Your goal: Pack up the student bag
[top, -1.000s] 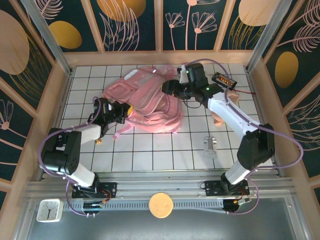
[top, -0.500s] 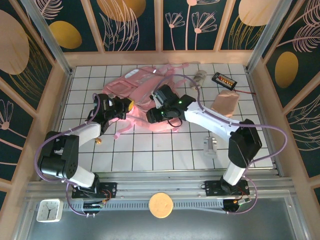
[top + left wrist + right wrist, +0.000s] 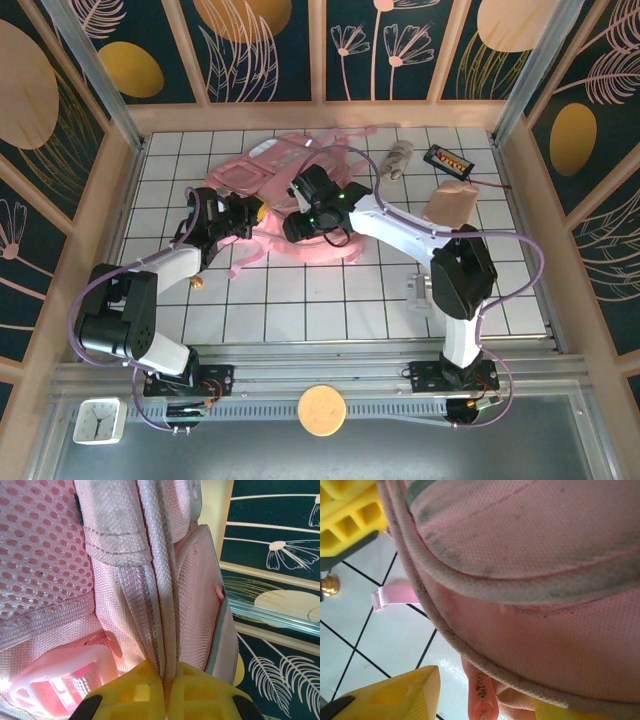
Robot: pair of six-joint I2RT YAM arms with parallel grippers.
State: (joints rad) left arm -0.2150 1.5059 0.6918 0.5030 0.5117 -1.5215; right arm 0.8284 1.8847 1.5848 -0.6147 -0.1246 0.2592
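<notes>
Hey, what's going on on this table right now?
Two robot arms are working on the student bag, lying on the tiled table. The left fingers are shut on a strip of its webbing. The right fingers stand apart at the bag's near rim, gripping nothing. A beige pouch lies nearby, unpacked.

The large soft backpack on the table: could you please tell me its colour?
The large soft backpack is pink; the top external view shows it best.
</notes>
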